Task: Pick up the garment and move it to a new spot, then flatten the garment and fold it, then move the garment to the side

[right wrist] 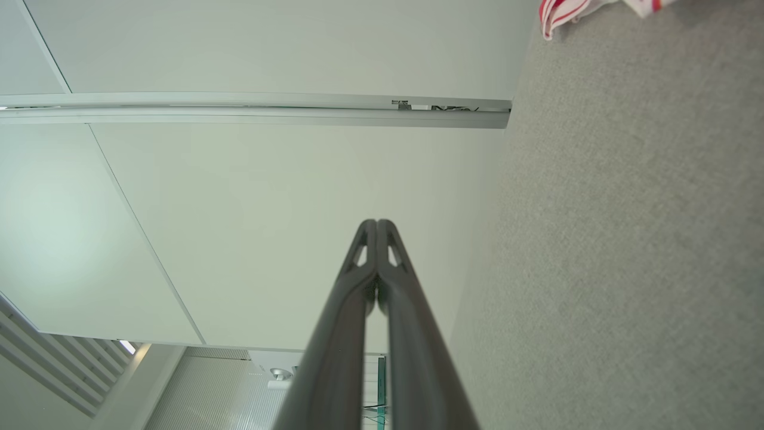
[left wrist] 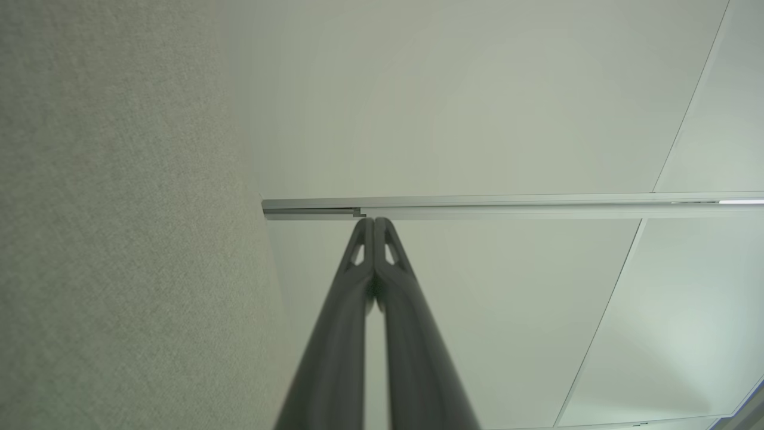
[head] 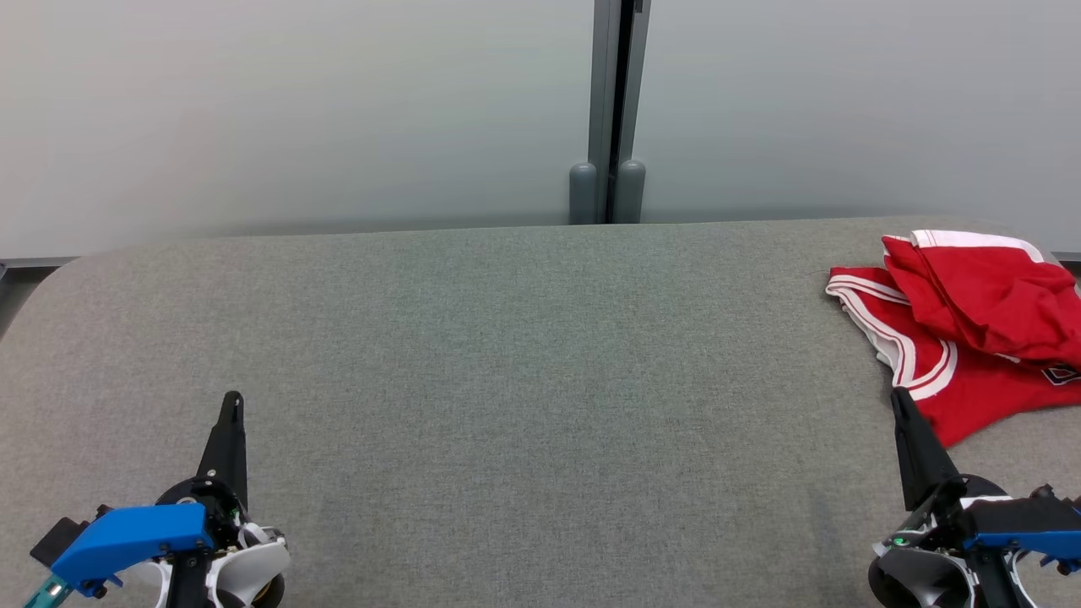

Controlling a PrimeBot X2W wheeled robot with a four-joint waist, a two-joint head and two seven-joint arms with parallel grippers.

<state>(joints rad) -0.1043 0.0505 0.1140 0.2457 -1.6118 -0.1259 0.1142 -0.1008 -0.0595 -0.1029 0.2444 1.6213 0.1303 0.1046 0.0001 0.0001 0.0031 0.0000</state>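
A dark printed mark shows on the red garment [head: 988,295] at its right edge, cut off by the frame and too partial to read. The garment has white striped trim and lies loosely bunched, one part folded over another, at about 2 o'clock in the head view, on the far right corner of the grey fabric-covered table [head: 507,355]. Its white-trimmed hem also peeks in at 1 o'clock in the right wrist view [right wrist: 564,11].

The left gripper [head: 230,414] sits at 8 o'clock over bare tabletop, well apart from the garment. Its wrist view shows the two dark fingers pressed together at the tips [left wrist: 374,224], pinching nothing.

The right gripper [head: 899,404] sits at 4 o'clock, its tip well above the table. It does not touch the cloth. Its fingers are likewise pressed together and empty [right wrist: 377,226].

Behind the table at 12 o'clock stand pale frosted wall panels [head: 296,110], split by a grey upright post [head: 615,110] with two rounded caps [head: 583,192] at its foot. Nothing lies between either gripper and the garment.
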